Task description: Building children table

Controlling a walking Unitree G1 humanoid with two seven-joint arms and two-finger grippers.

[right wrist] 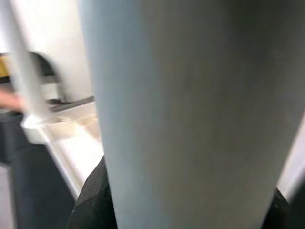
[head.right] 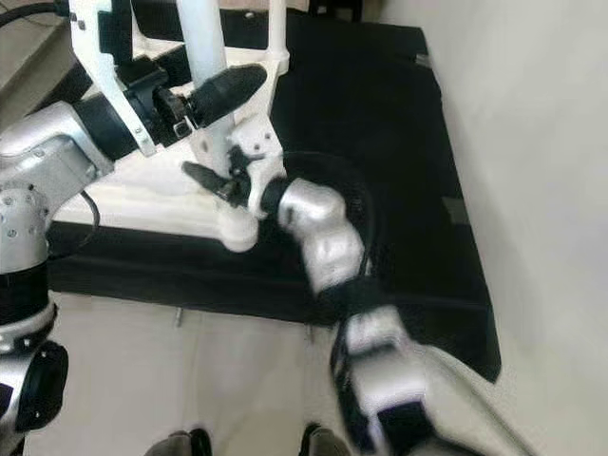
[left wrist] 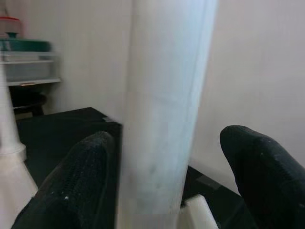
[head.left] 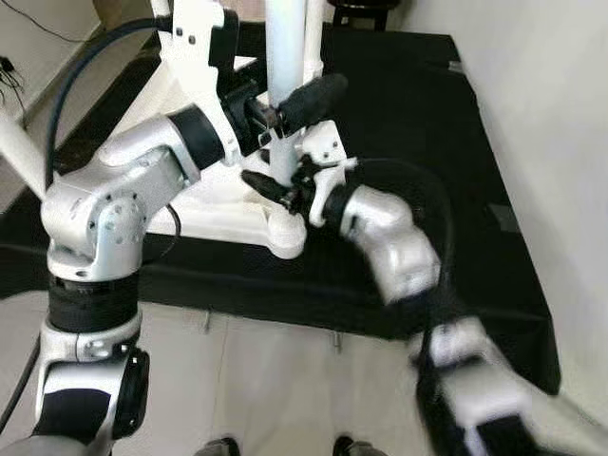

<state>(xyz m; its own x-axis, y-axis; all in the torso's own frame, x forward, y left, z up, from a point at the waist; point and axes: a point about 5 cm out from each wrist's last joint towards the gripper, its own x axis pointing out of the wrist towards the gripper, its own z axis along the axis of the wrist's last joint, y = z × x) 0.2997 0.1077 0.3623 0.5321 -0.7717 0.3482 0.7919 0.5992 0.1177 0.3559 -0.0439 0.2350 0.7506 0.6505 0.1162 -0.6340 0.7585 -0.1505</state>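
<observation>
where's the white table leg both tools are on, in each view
Left eye view: the table leg stands upright at top centre, with the left tool around it and the right tool lower down.
Right eye view: the leg is at upper left.
Left wrist view: it rises between the two black fingers.
Right wrist view: a blurred close column.
Shared landmark: the black mat.

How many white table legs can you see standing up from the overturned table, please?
4: the near leg with both grippers around it, left gripper above right gripper, one just behind, and two more at the left. Others may be hidden.
</observation>
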